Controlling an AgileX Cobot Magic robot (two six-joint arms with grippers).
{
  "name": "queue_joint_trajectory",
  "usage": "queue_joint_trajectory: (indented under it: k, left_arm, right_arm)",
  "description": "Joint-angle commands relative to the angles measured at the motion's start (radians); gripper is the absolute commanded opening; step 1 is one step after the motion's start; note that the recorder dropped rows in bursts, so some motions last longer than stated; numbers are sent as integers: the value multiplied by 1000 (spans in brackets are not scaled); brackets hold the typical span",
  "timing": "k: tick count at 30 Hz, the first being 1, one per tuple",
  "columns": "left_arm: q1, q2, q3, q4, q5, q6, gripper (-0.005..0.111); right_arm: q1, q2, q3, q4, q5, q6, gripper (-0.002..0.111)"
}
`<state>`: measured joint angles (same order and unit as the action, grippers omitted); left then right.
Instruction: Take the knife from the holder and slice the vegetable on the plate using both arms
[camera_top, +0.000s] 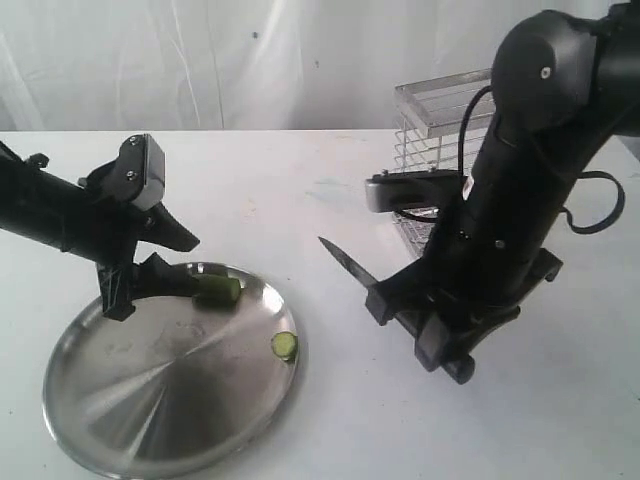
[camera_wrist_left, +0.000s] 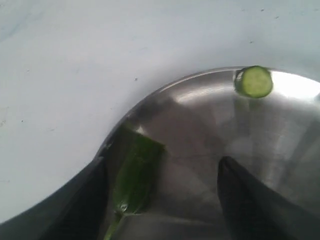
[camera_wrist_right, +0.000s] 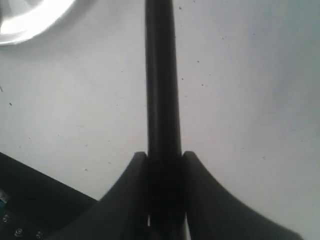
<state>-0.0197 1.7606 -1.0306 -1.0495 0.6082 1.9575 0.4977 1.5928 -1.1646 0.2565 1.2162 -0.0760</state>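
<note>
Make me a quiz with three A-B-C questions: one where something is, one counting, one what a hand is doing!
1. The right hand is: A) open B) shut on the knife C) shut on a spoon
2. The cut round is: A) on the knife B) in the right hand C) on the plate, near its rim
3. Vegetable pieces on the plate: A) two B) one C) five
1B, it clamps the knife; 2C, it lies by the rim; 3A, long piece plus round.
</note>
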Motion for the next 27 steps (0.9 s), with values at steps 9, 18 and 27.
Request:
queue_joint_trajectory:
  k: [9,18,27]
  left_arm:
    - [-72,165,-145,193,-85,162,70]
    - [-84,245,-170,207,-94,162,55]
    - [-84,188,-170,207,-85,149,0]
  right_arm:
    - [-62,-68,7,76,5,-52,0]
    - [-62,-68,7,113,5,-52,0]
    - [-62,-68,7,121,-10,-52,0]
